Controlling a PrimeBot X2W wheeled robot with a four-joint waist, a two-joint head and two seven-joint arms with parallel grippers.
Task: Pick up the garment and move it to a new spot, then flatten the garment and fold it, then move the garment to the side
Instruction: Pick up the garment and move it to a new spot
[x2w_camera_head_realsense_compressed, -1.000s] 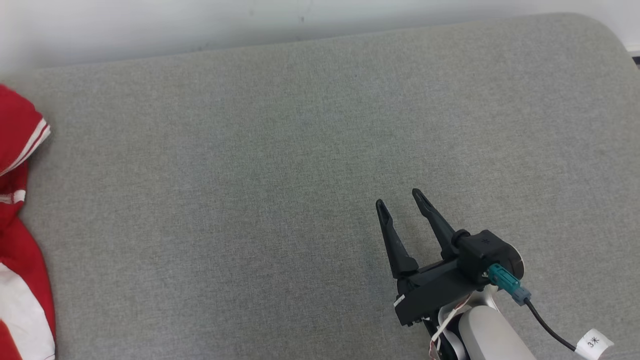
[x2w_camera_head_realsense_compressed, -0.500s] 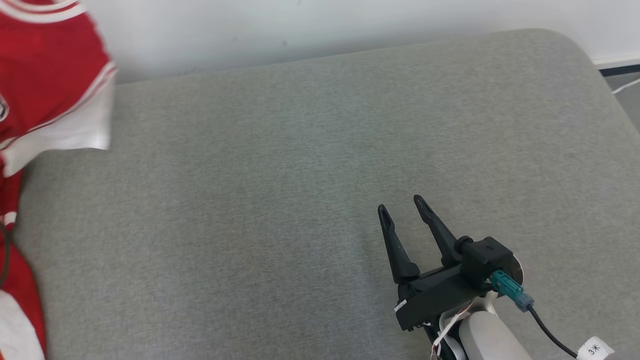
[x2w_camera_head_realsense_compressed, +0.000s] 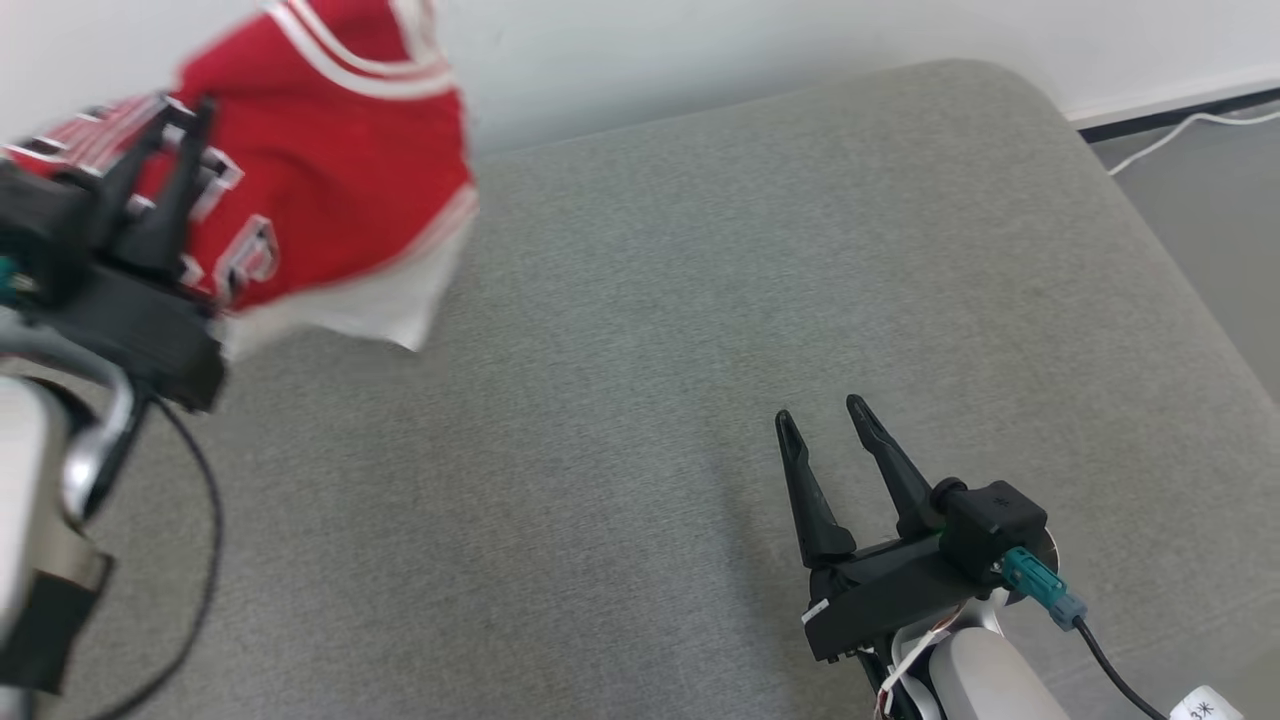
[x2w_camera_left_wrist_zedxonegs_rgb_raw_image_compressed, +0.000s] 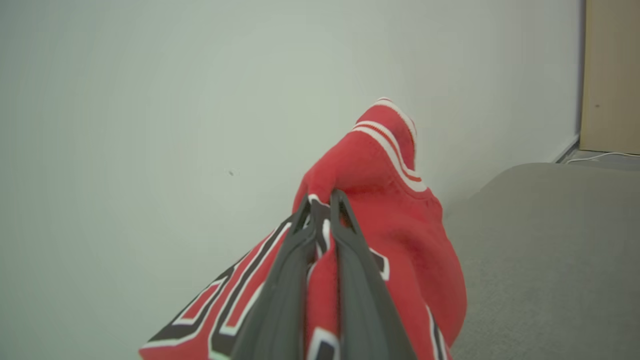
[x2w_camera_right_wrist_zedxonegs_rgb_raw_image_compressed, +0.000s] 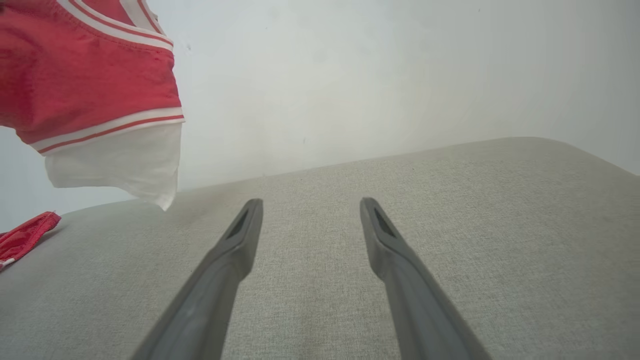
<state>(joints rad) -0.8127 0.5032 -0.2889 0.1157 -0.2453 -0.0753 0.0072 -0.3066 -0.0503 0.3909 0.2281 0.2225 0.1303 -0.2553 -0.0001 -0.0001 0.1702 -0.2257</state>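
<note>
1. The left end effector (x2w_camera_left_wrist_zedxonegs_rgb_raw_image_compressed: 321, 200) has its two dark fingers drawn narrow, pinching a fold of the garment (x2w_camera_left_wrist_zedxonegs_rgb_raw_image_compressed: 400, 225). Red cloth shows in the slim gap along their length.
2. The garment is red cloth with white-and-red striped trim, block lettering outlined in black and white, and a white hem panel (x2w_camera_right_wrist_zedxonegs_rgb_raw_image_compressed: 115, 165). In the head view it hangs from the left end effector (x2w_camera_head_realsense_compressed: 180, 115) at the upper left, in front of the wall (x2w_camera_head_realsense_compressed: 700, 40) and above the far left part of the cushion (x2w_camera_head_realsense_compressed: 650, 300).
3. A separate red edge (x2w_camera_right_wrist_zedxonegs_rgb_raw_image_compressed: 25, 237) rests on the cushion at the left margin of the right wrist view. Whether it joins the hanging part cannot be told.
4. The right end effector (x2w_camera_head_realsense_compressed: 820, 412) has its fingers spread wide with nothing between them. It sits low over the cushion at the lower right of the head view, fingers pointing towards the wall, well apart from the garment.
5. A teal connector (x2w_camera_head_realsense_compressed: 1040, 585) is plugged into the right wrist housing. Its black lead runs to a white tag (x2w_camera_head_realsense_compressed: 1205, 708).
6. The cushion is grey woven fabric with a rounded far right corner.
7. Beyond that corner lies the floor (x2w_camera_head_realsense_compressed: 1220, 200), with a white cable (x2w_camera_head_realsense_compressed: 1170, 130) on it along the base of the wall.
</note>
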